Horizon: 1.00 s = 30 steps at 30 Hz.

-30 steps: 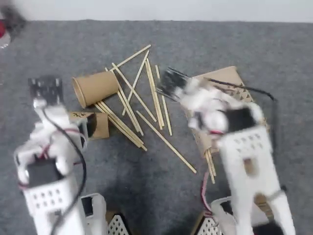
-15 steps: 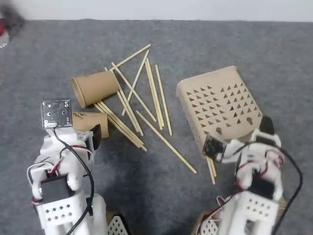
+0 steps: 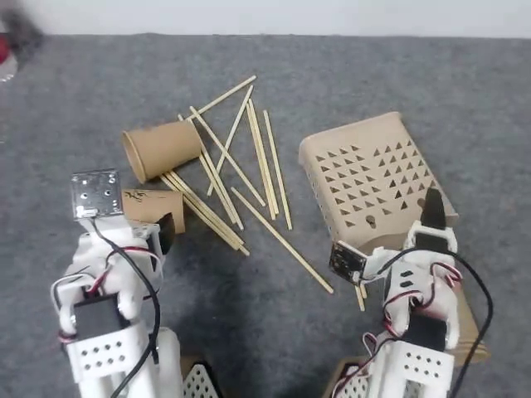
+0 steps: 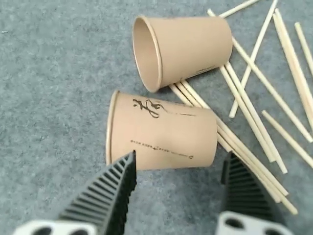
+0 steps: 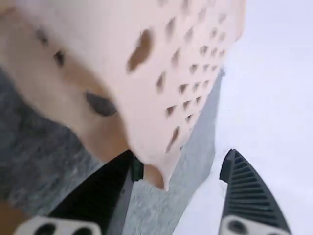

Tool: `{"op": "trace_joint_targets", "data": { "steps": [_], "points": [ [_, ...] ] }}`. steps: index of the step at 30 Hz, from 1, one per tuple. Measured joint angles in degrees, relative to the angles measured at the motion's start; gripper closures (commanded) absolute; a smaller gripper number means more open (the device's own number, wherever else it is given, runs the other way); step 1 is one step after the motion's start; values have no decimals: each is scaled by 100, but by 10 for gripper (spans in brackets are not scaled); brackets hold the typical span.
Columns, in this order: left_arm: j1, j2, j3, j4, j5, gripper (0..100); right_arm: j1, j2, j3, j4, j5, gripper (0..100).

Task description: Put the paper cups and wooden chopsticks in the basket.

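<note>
Left tool (image 4: 179, 159) hangs spread astride the nearer paper cup (image 4: 161, 129), lying on its side on the grey felted bench (image 3: 373, 75) beside a second cup (image 4: 181, 44); too hard a squeeze would likely crumple its thin smooth wall, a glancing one roll it onto the slim wooden chopsticks (image 3: 249, 166) scattered to its right. Farther right the tan basket (image 3: 373, 178) lies perforated face up; the right tool (image 5: 182, 156), also spread, has one jaw by its rim and could shove it.

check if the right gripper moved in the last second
Yes. The right gripper pulled back toward its own base, from the far left corner of the basket to the basket's near edge.
</note>
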Motion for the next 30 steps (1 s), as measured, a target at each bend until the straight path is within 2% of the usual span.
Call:
{"op": "trace_joint_targets", "data": {
  "steps": [7,12,15,20,26,30],
  "points": [
    [-273,-9,123,-70,0,724,-457,0,0,167,-88,742],
    [-281,0,554,-431,0,724,-457,0,0,185,-97,745],
    [-281,0,809,-633,0,724,-484,0,0,273,-114,809],
    [-273,0,888,-703,0,724,-519,0,0,202,-114,997],
    [-273,0,993,-703,0,724,-826,-9,0,-62,-765,989],
    [-273,0,1020,-703,0,724,-879,-35,0,-18,-923,990]
  ]
}}
